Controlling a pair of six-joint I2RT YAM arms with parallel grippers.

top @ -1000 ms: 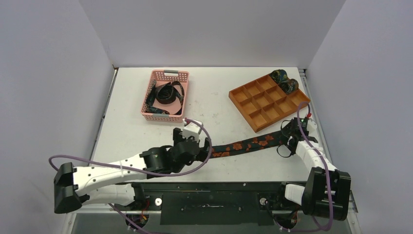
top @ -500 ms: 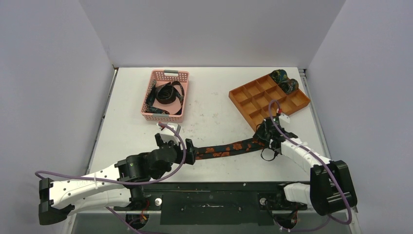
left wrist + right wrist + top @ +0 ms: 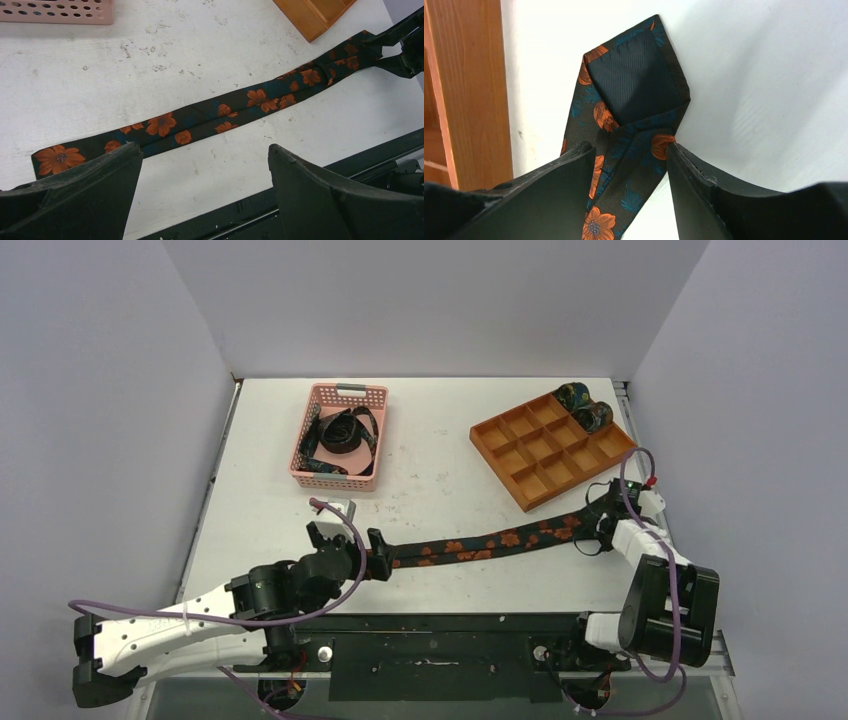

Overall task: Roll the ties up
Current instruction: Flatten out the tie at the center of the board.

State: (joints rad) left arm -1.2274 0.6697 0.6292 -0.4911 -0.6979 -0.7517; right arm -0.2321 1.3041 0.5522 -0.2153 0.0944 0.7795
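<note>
A dark tie with orange flowers lies stretched across the front of the table, seen flat in the left wrist view. My left gripper is open at its narrow left end; one finger stands over that end. My right gripper is at the wide end, whose tip lies back side up, showing the lining. Its jaws stand apart, straddling the tie's width, the fabric flat between them. Two rolled ties sit in the tray's far corner. More loose ties lie in the basket.
An orange compartment tray sits at the back right, close beside the right gripper and the tie's wide end. A pink mesh basket stands at the back left. The table's black front edge runs just below the left gripper.
My right gripper swung left, then back right with the tie's wide end; the tie now lies longer and straighter. The left gripper backed off to the left along the tie, to its narrow end.
</note>
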